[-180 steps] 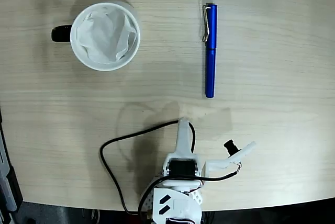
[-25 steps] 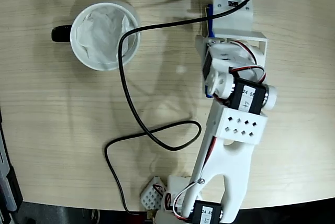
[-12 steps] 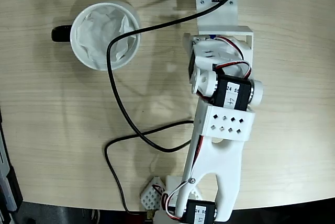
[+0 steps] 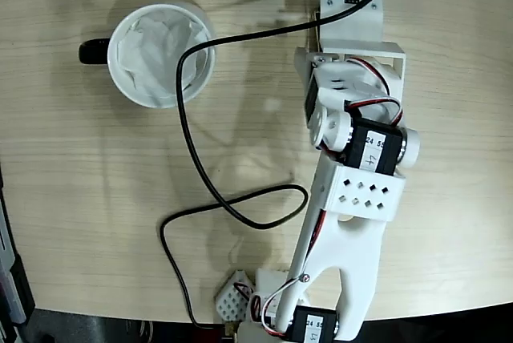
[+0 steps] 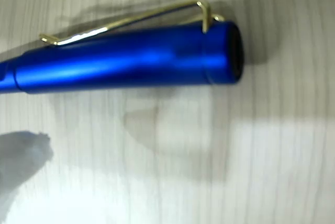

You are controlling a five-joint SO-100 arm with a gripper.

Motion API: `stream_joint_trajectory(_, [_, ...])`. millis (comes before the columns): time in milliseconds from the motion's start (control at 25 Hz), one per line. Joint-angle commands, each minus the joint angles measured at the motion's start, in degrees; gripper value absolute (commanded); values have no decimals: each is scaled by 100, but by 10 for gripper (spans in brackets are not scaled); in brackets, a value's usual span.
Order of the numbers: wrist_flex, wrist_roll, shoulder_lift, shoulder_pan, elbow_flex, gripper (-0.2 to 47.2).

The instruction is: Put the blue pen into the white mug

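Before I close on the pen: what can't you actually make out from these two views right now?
- Blue pen: in the fixed view the arm covers it almost wholly; in the wrist view its far end is cut off by the left edge.
- Gripper: hidden under the arm's own body in the fixed view; the wrist view shows only a white blur at lower left, so open or shut is unclear.
- White mug: the crumpled lining and the cable hide its inside.

In the fixed view the arm (image 4: 353, 159) covers nearly all of the pen and the gripper. In the wrist view the pen (image 5: 125, 59) runs off the left edge, and a blurred pale shape (image 5: 21, 156) at lower left is possibly a finger.
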Motion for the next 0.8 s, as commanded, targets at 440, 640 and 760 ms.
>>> stream_joint_trajectory(440, [-185, -53, -123, 35, -211, 214])
stream_joint_trajectory(640, [-229, -44, -237, -9, -211, 206])
stream_joint_trajectory(760, [-229, -44, -316, -18, -202, 202])
